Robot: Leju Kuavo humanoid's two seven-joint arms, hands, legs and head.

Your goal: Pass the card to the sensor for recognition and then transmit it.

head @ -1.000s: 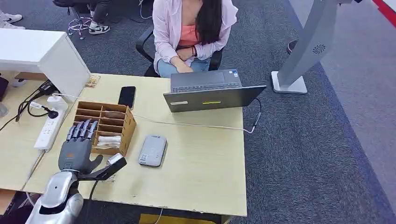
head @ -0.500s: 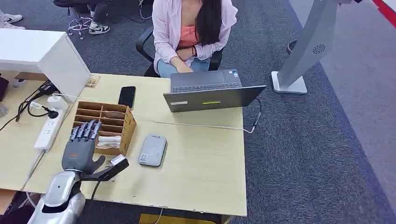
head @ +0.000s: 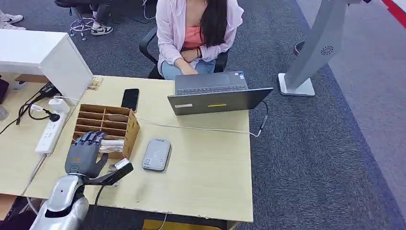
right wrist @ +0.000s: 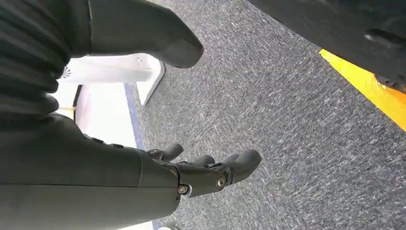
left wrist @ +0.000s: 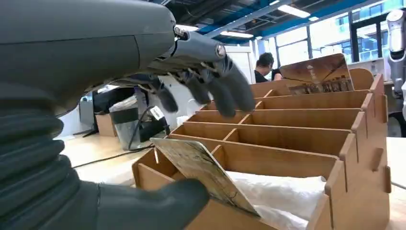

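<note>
head view, left hand (head: 82, 154) over wooden organizer (head: 107, 129), fingers curled above card (left wrist: 203, 173)

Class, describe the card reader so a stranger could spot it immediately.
On the pale wooden desk, look just right of the brown wooden compartment box. The small grey rounded rectangular card reader lies flat there, paler and smaller than the open grey laptop beyond it.

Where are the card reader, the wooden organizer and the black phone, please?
card reader (head: 156, 154), head view, middle of its grey top.
wooden organizer (head: 131, 130), head view, its right side wall.
black phone (head: 130, 99), head view, middle of its screen.
</note>
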